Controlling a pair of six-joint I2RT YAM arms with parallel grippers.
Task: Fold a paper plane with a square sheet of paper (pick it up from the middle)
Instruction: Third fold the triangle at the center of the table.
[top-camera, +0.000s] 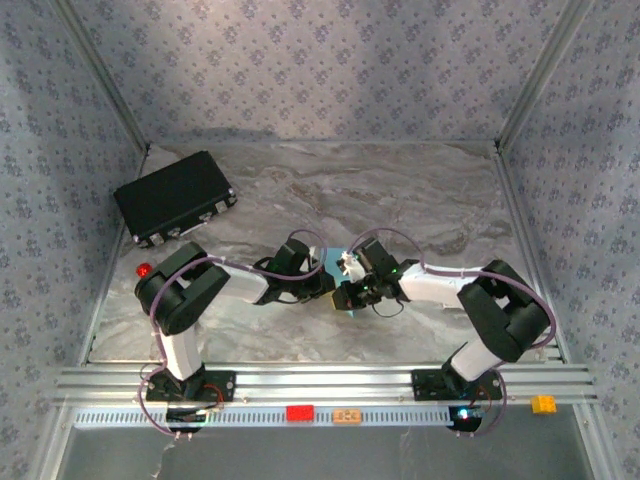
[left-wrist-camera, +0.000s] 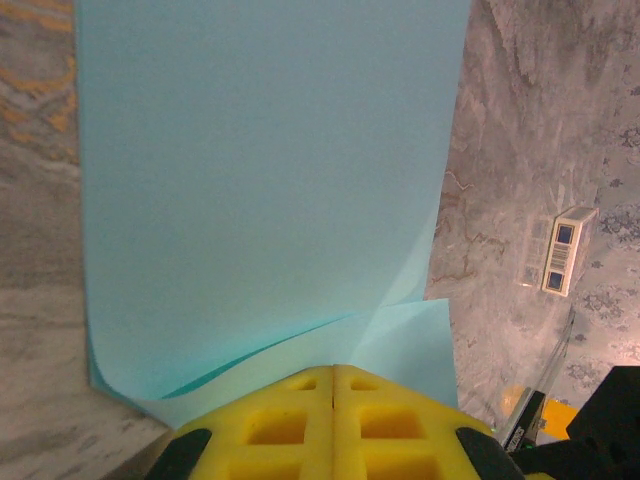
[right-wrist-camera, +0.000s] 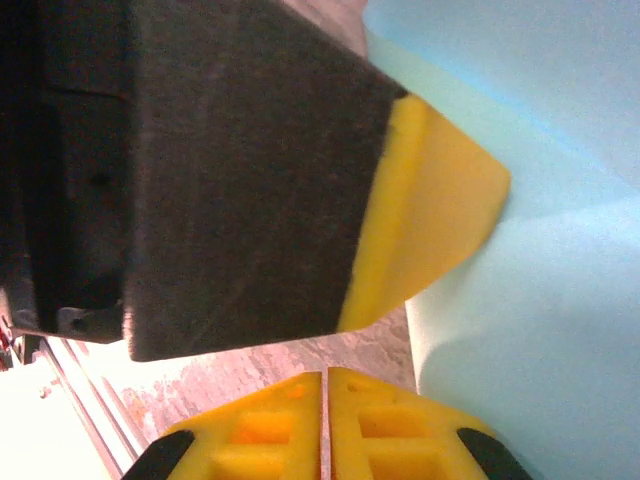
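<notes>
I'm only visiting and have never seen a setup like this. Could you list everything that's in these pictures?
square sheet of paper: one, light cyan, mid-table, between the two grippers
case: one, black, far left of the table
small object: one, red, left edge, near the case
red block, orange block, yellow block: one each, along the metal rail at the near edge
table: one, grey marbled
walls: patterned lilac, on three sides
left gripper: one, yellow fingers, shut on the sheet
right gripper: one, yellow fingers, slightly open, beside the sheet
left arm, right arm: black and white, bolted at the rail
</notes>
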